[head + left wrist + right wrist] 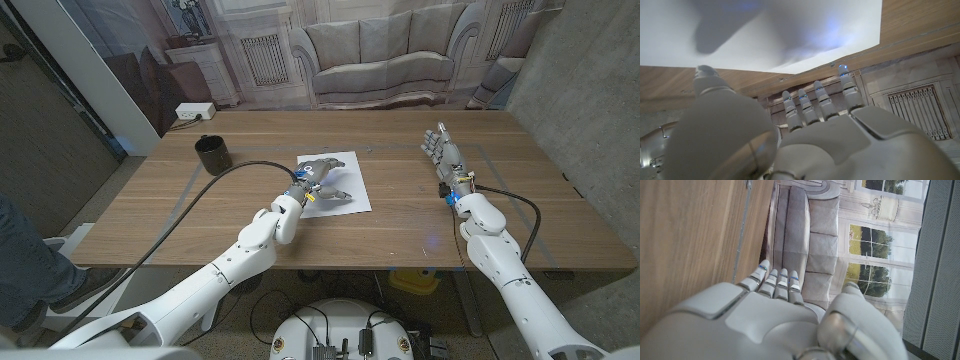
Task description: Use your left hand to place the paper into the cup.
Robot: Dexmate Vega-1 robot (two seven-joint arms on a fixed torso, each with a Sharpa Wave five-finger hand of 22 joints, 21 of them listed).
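- The paper (pixel 338 181) lies flat on the wooden surface (pixel 400 225), a little right of the frame's middle in the head view; its near edge sits well back from the surface's front edge.
- The left hand (pixel 322 183) is over the paper's left half, fingers spread and curved down toward the sheet; it holds nothing that I can see. Whether the fingertips touch the sheet, I cannot tell.
- In the left wrist view the fingers (pixel 822 100) stand apart, the paper (pixel 790 30) a white field beyond them with one straight edge against wood.
- The cup (pixel 211 154), black, stands upright in the upper left of the surface, near the far left corner and well apart from the paper. Bare wood runs between the two.
- A black cable (pixel 200 195) arcs across that left stretch toward the left wrist.
- The right hand (pixel 443 155) is at the right of the frame, fingers straight and together, pointing toward the far edge, holding nothing. Wide bare wood lies between it and the paper.
- Behind the far edge hangs a backdrop (pixel 380 50) printed with a sofa.
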